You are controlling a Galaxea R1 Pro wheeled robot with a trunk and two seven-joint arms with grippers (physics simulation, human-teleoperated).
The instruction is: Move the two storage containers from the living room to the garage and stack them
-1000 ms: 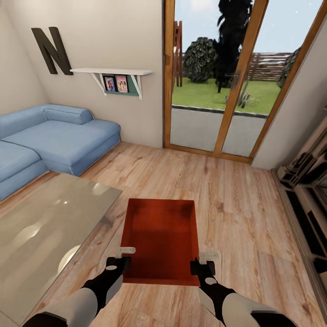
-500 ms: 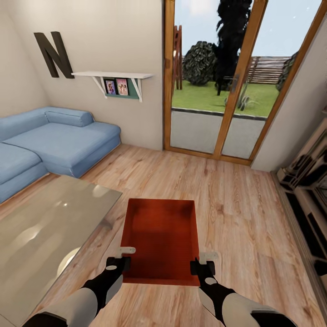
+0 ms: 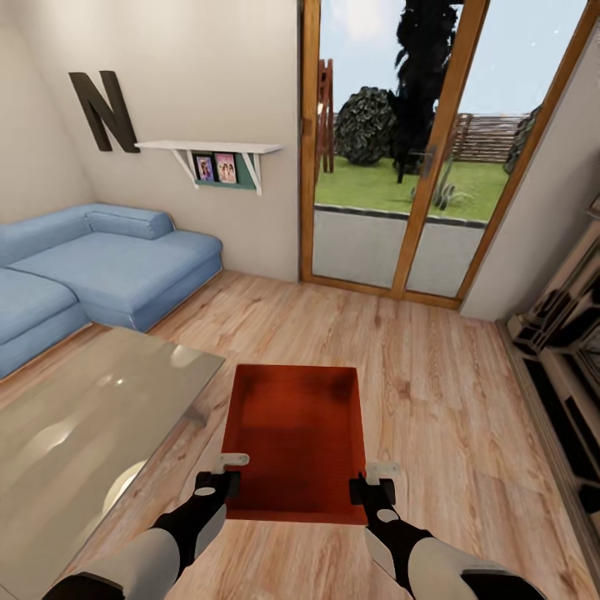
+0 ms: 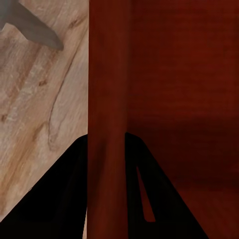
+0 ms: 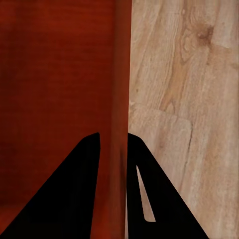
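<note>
One red-orange storage container [image 3: 296,437] hangs over the light wood-plank floor of the living room, carried between both arms. My left gripper [image 3: 225,471] is shut on its left wall [image 4: 105,99], with a black finger on each side of that wall. On the opposite wall [image 5: 119,84] my right gripper [image 3: 377,482] is shut in the same way. The container is open-topped and holds nothing. The second container is out of view.
A glass-topped table [image 3: 75,433] stands close at the left. Behind it is the blue corner sofa [image 3: 100,267]. Wood-framed glass doors [image 3: 417,150] to a garden lie ahead. A dark shelving unit [image 3: 567,367] lines the right wall. Bare plank floor [image 3: 433,367] stretches ahead.
The whole view has shifted slightly downward, so the camera has tilted upward. The container and both grippers keep their places relative to me.
</note>
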